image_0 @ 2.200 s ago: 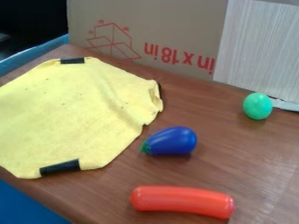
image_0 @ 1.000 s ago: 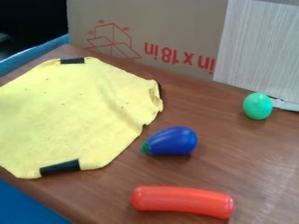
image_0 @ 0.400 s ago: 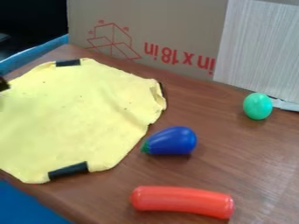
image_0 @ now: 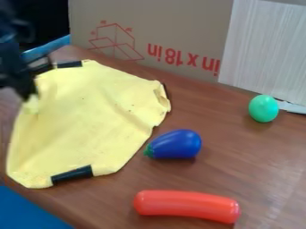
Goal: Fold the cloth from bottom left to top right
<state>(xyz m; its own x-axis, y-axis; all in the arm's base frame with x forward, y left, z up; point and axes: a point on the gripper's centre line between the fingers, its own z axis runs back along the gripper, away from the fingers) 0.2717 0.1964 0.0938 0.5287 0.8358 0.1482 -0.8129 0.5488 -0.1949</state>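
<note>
1. The cloth [image_0: 90, 116] is lying on the left half of the table [image_0: 227, 147], yellow and mostly spread out, its left edge rising into a pinched peak and soft creases running down from there.
2. The gripper [image_0: 30, 96] is hanging at the upper left, over that edge, its fingers closing narrowly on a bit of the cloth.
3. Black patches are marking the cloth's rim: one [image_0: 69, 64] at the top, just beside the arm, one [image_0: 71, 174] at the bottom, and one [image_0: 164, 91] on the right, where the rim is crumpling a little.
4. The eggplant [image_0: 175, 144], blue, is lying just beside the cloth's lower right edge, its green stem end pointing towards it; it is the closest obstacle on that side.
5. The sausage [image_0: 186, 206], red, is lying below the eggplant, apart from both it and the cloth.
6. The egg [image_0: 263, 108], green, is sitting well to the right of the cloth, near the white board [image_0: 263, 49].
7. The carton [image_0: 167, 27] is standing behind the cloth, its red print facing the table, and is walling off the back; the board is standing against its right part.
8. Blue surfaces are showing past the table's left corners.
</note>
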